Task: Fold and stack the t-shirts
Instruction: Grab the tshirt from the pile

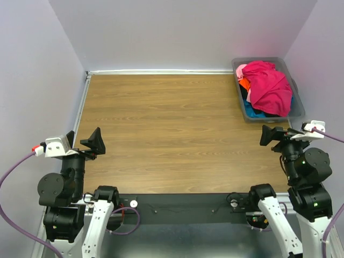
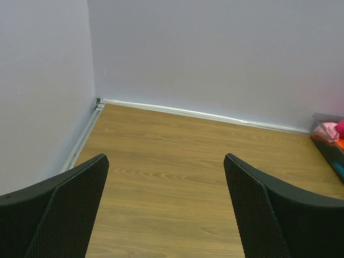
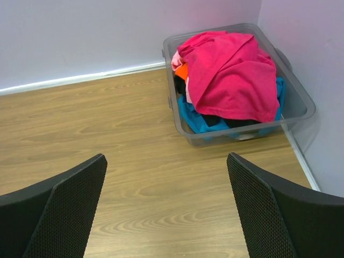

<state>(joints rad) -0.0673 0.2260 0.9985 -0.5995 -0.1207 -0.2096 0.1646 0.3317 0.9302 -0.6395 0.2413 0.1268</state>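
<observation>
The t-shirts lie heaped in a grey plastic bin (image 1: 296, 114) at the table's far right corner. A crimson-magenta t-shirt (image 1: 269, 86) (image 3: 231, 75) covers the heap. Under it show light pink (image 3: 176, 60), orange (image 3: 181, 71), blue (image 3: 192, 119) and black (image 3: 215, 119) cloth. My left gripper (image 1: 85, 141) (image 2: 166, 207) hangs open over the near left of the table, nothing between its fingers. Near the right edge, just in front of the bin, my right gripper (image 1: 276, 134) (image 3: 166, 207) is open and empty too.
A wooden tabletop (image 1: 172, 129) is walled by pale panels at the back and on both sides. A white strip (image 1: 161, 71) runs along the back edge. The bin's near wall (image 3: 236, 135) stands a short way ahead of my right fingers.
</observation>
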